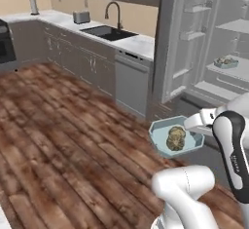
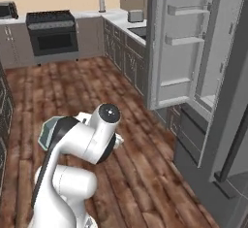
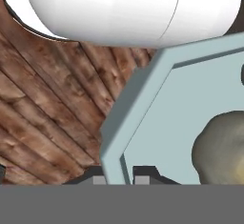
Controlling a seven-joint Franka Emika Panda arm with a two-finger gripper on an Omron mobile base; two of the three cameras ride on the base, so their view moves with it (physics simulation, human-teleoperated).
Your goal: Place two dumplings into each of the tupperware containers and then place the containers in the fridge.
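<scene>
While the pincer (image 3: 119, 178) sits clamped on the rim of a tupperware container (image 1: 160, 136), one fingertip on each side of the thin wall, the tray hangs out in the air over the wooden floor (image 1: 58, 125), level or close to it. Dumplings (image 1: 176, 138) lie in its middle, seemingly two stacked close, though they blur into one lump. Beyond it the fridge (image 1: 194, 43) stands with its door (image 2: 181, 42) swung wide, and another pale-blue container (image 1: 226, 63) with something tan inside already rests on a pale shelf.

The step in hand looks like carrying this second tray into the fridge. An edge grip on a shallow tray leaves it free to pivot, so the wrist should keep the floor of the tray flat and the travel slow, or the dumplings may roll toward the low side. I would approach a free stretch of shelf from the front, clear of the open door and the other tray, set the base down fully, and only then let go.
</scene>
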